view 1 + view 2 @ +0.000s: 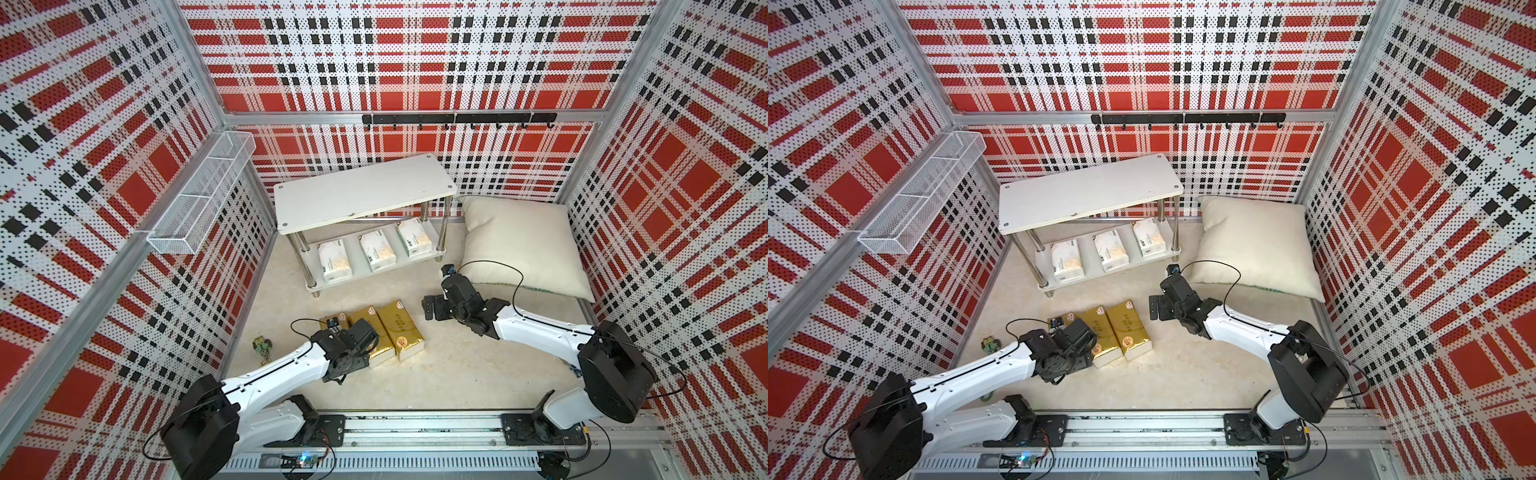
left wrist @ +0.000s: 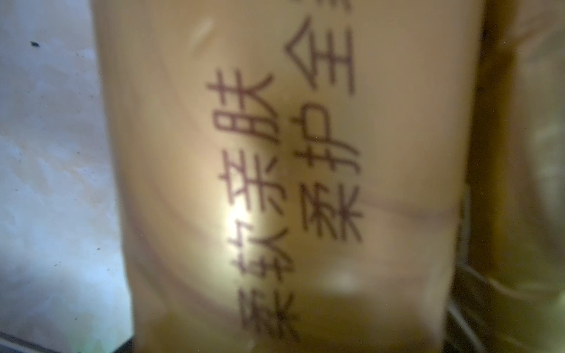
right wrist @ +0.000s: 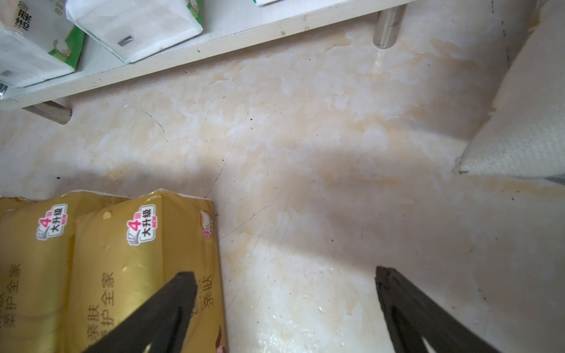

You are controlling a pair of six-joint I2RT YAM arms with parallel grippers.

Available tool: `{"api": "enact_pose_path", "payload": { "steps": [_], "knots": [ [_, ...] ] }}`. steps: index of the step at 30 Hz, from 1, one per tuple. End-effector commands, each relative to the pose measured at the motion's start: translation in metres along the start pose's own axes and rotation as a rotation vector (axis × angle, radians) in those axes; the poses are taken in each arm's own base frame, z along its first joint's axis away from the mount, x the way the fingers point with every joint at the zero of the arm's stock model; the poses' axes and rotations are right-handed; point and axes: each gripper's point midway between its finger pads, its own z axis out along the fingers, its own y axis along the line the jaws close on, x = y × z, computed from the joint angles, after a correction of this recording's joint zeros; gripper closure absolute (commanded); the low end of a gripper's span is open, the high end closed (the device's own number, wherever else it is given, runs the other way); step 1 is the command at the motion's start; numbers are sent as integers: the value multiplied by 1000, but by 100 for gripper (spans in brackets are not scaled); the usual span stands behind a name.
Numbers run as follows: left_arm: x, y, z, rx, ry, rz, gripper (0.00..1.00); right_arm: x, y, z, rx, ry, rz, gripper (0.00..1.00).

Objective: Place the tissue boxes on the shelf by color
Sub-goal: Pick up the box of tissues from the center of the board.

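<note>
A plaid-walled cell filled both top views. At centre stood the shelf point(image 1: 361, 191), its top board bare; three white packs point(image 1: 376, 251) lay in a row on the lower board. A cream pillow point(image 1: 523, 241) sat at right.

Below centre, three gold packs point(image 1: 401, 328) lay side by side on the floor, long axes running up the frame towards the shelf. The left arm was the nearer: the left gripper point(image 1: 338, 324) sat over the leftmost gold pack point(image 2: 290, 183), which filled the left wrist view directly beneath. Its jaws were hidden; whether they gripped the pack could not be told. The right gripper point(image 3: 284, 305) hung to the right of the row, jaws wide and empty, clear of the rightmost pack.

Gold wrappers read "4层 大升级 NEW" and "柔软亲肤 柔护全家". One white pack showed "洁柔" and a green label.
</note>
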Motion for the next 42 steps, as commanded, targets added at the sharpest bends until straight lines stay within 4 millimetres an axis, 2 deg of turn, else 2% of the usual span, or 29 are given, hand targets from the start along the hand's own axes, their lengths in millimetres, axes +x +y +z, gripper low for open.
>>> {"api": "enact_pose_path", "payload": {
  "steps": [1, 14, 25, 31, 37, 42],
  "knots": [
    [-5, -2, -4, 10, -41, -16, 20, 5, 0, 4, -2, 6, 2, 0],
    [-26, -6, -36, -1, -132, -25, 23, 3, 3, 5, -10, 6, 2, 0],
    [-35, -26, -74, 26, -167, 12, 24, 1, 4, 6, -12, 5, 2, 0],
    [-51, -33, -103, 37, -198, 42, 24, 0, 5, 6, -14, 2, 2, 0],
    [-66, -46, -122, 41, -230, 87, 25, 2, 5, 7, -15, 10, -3, 0],
    [-90, -53, -143, 37, -300, 93, 25, 1, 5, 6, -12, 13, -12, 0]
  ]
}}
